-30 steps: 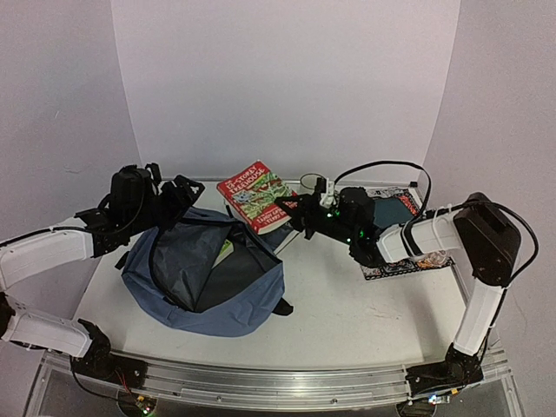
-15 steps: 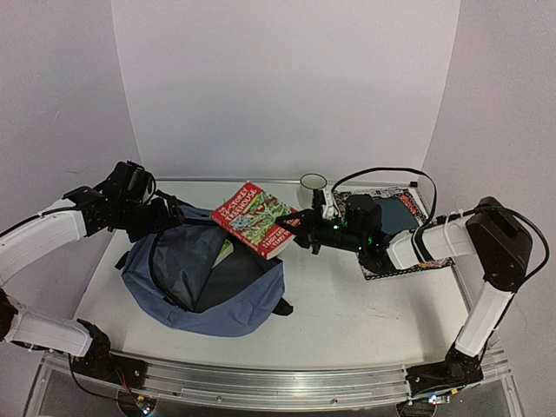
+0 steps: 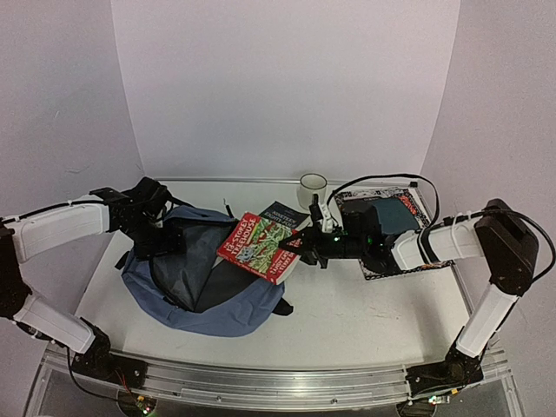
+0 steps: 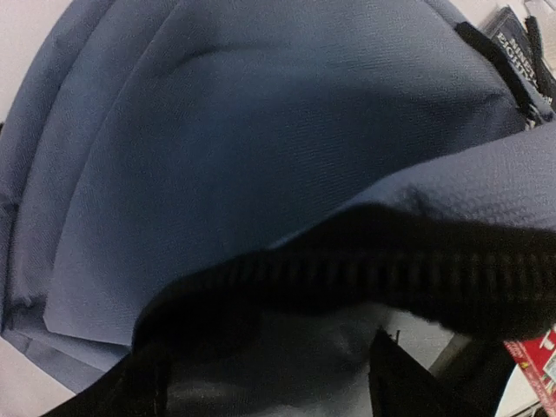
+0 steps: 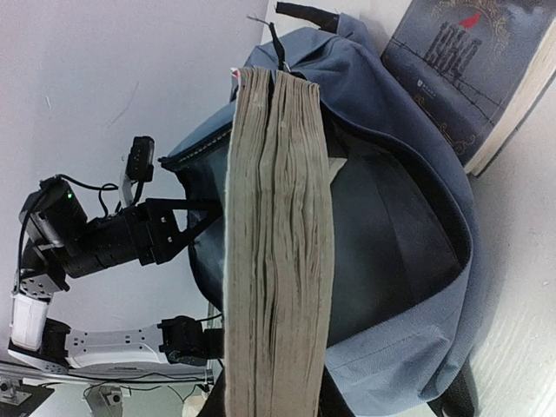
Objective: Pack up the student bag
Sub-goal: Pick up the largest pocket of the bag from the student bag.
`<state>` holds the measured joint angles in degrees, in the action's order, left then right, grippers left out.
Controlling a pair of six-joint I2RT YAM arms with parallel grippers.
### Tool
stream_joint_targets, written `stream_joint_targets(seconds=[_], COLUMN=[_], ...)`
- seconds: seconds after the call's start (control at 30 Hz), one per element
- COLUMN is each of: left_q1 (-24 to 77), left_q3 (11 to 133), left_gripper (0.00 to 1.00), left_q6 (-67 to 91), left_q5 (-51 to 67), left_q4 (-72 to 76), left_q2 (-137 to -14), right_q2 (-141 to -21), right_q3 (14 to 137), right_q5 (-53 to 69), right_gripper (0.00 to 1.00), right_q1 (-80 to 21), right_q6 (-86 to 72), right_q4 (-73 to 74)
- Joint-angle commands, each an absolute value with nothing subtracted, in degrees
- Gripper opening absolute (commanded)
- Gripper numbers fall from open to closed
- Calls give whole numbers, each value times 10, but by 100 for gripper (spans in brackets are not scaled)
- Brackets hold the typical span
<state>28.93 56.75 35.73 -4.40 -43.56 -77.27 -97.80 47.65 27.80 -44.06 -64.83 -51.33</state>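
The student bag [image 3: 233,306], slate blue with its dark lining showing, lies unzipped at the left of the table. My left gripper [image 3: 172,240] is at the far-left rim of the opening. In the left wrist view the fingers [image 4: 401,375] stand wide apart, and the black zipper edge [image 4: 365,278] runs just beyond them. A red paperback book [image 3: 259,246] hangs tilted over the right side of the opening, with my right gripper [image 3: 303,249] shut on its right edge. The right wrist view shows its page edge [image 5: 276,261] pointing at the bag [image 5: 408,365].
A dark blue book [image 3: 292,215] lies behind the bag, partly under the red one. A white mug [image 3: 312,184] stands at the back. A patterned magazine [image 3: 401,263] with a teal item [image 3: 396,211] on it lies under my right arm.
My right gripper has carried the red book toward the front and down, from behind the bag to over its opening. My left gripper has dropped from above the bag to the opening's rim.
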Motion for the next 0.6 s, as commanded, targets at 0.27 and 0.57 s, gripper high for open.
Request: stream_joint_targets(seconds=[0.27, 0.57], left_q1=[287, 288], left_q3=[629, 733], left_gripper=[3, 0], left_q6=[328, 293], left_q5=[-44, -29], left_q4=[-444, -444], left_q2=[-713, -655], right_q2=[-941, -984], right_q3=[502, 547], right_q5=[334, 349], right_gripper=[0, 0], right_q1=[-463, -482], right_q6=[-603, -617], right_q4=[-496, -500])
